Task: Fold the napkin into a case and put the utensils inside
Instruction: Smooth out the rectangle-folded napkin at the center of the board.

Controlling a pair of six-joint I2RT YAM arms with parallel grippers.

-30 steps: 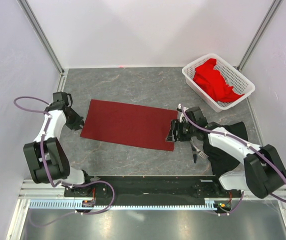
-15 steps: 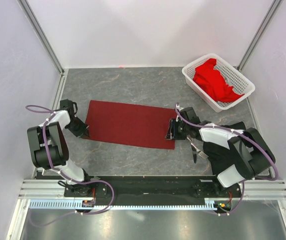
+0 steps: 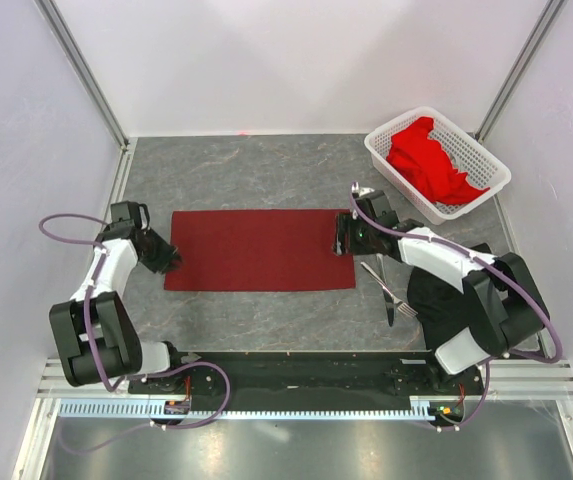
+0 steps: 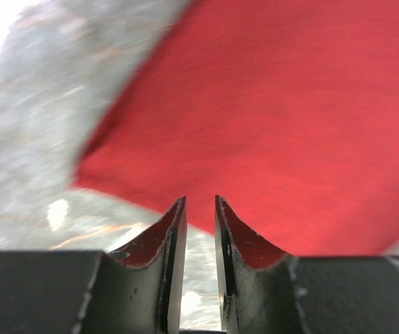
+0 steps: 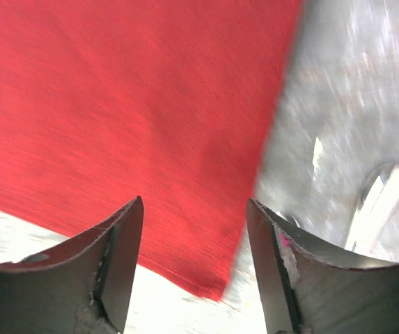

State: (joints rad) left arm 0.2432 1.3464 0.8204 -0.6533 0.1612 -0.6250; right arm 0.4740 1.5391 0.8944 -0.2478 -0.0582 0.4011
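We log: left gripper (image 4: 200,199) narrowly parted, napkin's left edge just beyond its tips | napkin (image 3: 261,250) flat on surface (image 3: 266,180), between both grippers | right gripper (image 5: 194,200) spread wide over napkin's right corner | fork and knife (image 3: 386,290) crossed just beside right gripper.

Napkin (image 3: 261,250), maroon: one. Fork (image 3: 399,303): one. Knife (image 3: 387,308): one. White lattice basket (image 3: 380,150): one. Red cloth heap (image 3: 428,160) inside: one.

Right claw (image 5: 194,203) gapes over the napkin (image 5: 115,104) corner — shiny utensil (image 5: 378,198) alongside.
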